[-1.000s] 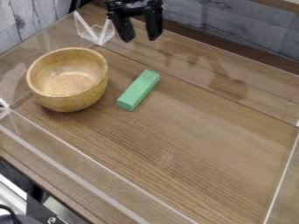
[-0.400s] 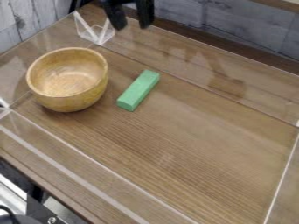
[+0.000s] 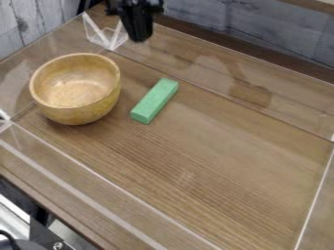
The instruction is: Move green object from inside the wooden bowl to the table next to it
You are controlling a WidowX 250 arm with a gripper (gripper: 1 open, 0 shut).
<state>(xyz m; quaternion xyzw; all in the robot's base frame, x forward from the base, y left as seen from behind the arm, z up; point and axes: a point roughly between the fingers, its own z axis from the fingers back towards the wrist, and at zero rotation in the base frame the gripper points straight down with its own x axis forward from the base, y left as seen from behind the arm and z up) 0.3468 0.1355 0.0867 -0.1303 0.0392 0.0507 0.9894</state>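
Note:
The green object [image 3: 155, 101], a bright green block, lies flat on the table [image 3: 209, 146] just right of the wooden bowl [image 3: 76, 88]. The bowl is round, light tan and has nothing in it. My gripper [image 3: 139, 34] hangs at the top of the view, well above and behind the block, touching neither it nor the bowl. Its fingers [image 3: 136, 26] are drawn together with nothing between them.
A clear acrylic wall [image 3: 39, 166] runs around the table's edges. A small clear bracket [image 3: 104, 34] stands at the back left beside the gripper. Bare wood stretches to the right and front of the block.
The gripper has risen and shifted left toward the back, and its fingers have gone from spread wide to shut. The block and bowl have not moved.

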